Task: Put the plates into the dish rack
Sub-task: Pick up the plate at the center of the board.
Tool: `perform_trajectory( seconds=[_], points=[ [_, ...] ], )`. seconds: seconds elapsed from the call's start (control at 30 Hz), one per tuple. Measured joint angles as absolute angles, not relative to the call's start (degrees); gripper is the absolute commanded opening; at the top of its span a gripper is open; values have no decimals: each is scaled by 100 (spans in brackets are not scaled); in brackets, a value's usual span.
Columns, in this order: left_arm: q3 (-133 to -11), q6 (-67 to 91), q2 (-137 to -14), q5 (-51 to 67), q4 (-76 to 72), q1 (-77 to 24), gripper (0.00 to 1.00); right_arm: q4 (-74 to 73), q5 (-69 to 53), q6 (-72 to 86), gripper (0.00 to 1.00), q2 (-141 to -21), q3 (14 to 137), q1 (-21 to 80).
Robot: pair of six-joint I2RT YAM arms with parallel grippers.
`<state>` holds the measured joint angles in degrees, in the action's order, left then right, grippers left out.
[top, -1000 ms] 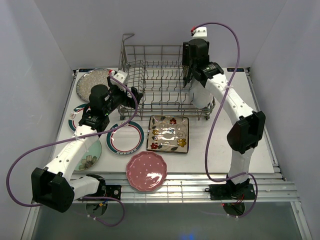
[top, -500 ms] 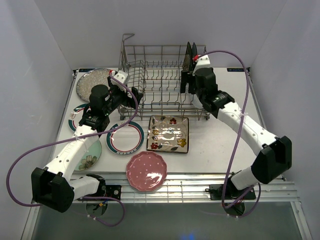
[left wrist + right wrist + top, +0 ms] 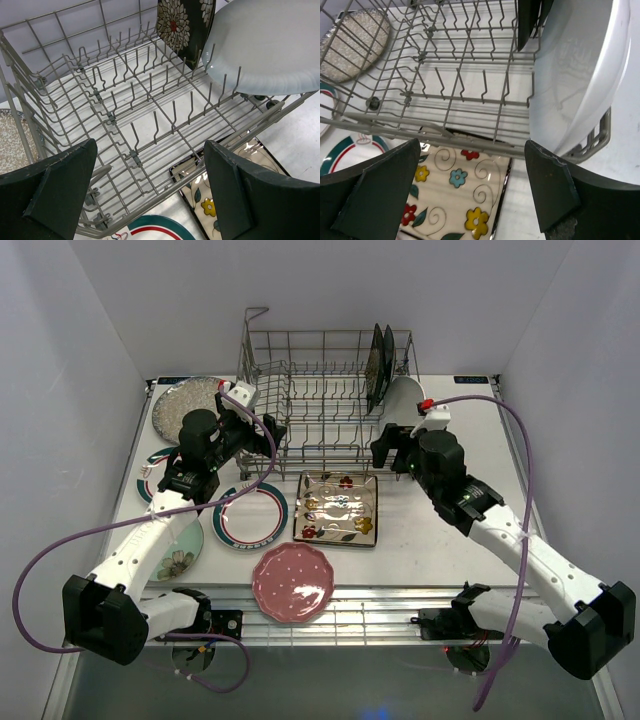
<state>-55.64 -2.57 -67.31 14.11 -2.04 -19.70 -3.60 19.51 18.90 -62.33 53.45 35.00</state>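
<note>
1. The large grey wire dish rack [image 3: 320, 390] stands at the back of the white tabletop [image 3: 420, 540].
2. At its right end a black floral square plate [image 3: 377, 365] stands upright between the tines. A white oval plate [image 3: 406, 398] leans just beside it.
3. The left end effector [image 3: 268, 430] hovers at the rack's left near side, its fingers spread wide and empty.
4. The right end effector [image 3: 388, 448] sits at the rack's near right corner, likewise wide apart and holding nothing.
5. In front of the rack, flat on the tabletop, lie a cream floral square plate [image 3: 337, 508], a teal-rimmed white plate [image 3: 250, 515] and a pink scalloped plate [image 3: 292, 582].
6. A pale green plate [image 3: 178, 550] and a speckled silver round plate [image 3: 185, 400] lie flat at the left.
7. A small teal label [image 3: 474, 379] on the tabletop's far edge is too small to read.
</note>
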Motion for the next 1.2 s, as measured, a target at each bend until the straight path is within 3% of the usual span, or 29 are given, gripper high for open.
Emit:
perform_trajectory(
  seconds=[0.23,0.3,0.5,1.2],
  points=[
    [-5564,-257,-6731,1409,-209,-1975,98,-725,1931,2580,90,-5605,5072,3607],
    [-5564,-257,-6729,1404,-211,-1975,98,-788,1872,2707,94,-5371,4877,3610],
    [-5564,-257,-6729,1404,-213,-1975,98,-917,1601,2858,90,-4899,4377,3607],
    [-5098,-410,-6386,1605,-405,-2008,98,836,115,3142,90,-4469,1846,3612]
  ],
)
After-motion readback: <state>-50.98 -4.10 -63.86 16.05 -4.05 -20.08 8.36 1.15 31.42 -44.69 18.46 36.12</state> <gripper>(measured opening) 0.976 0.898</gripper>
